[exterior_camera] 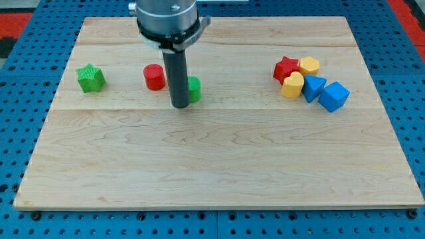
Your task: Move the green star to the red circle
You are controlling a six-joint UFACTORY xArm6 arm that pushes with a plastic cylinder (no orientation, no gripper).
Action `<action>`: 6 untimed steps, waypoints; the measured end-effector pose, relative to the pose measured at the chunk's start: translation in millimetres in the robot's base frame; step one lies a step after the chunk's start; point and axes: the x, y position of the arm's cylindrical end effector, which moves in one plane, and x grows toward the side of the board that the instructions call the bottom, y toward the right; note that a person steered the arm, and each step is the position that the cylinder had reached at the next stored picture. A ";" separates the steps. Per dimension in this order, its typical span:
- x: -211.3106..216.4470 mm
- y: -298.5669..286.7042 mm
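Rod tip (pixel 180 106) sits between red circle (pixel 154 77) and another green block (pixel 194 89), far from green star (pixel 90 78); a careless sweep could knock the circle away. No fingers on this arm.

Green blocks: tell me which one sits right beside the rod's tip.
The green block partly hidden behind my tip, just right of the red circle. The green star sits far off toward the view's left.

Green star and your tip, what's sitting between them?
The red circle sits between the green star and my tip, seen in the camera view.
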 end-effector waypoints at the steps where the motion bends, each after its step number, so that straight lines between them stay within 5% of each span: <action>1: -8.2 13.9; 2: 20.8 -36.8; 4: 18.2 -244.9; 6: -38.5 -174.0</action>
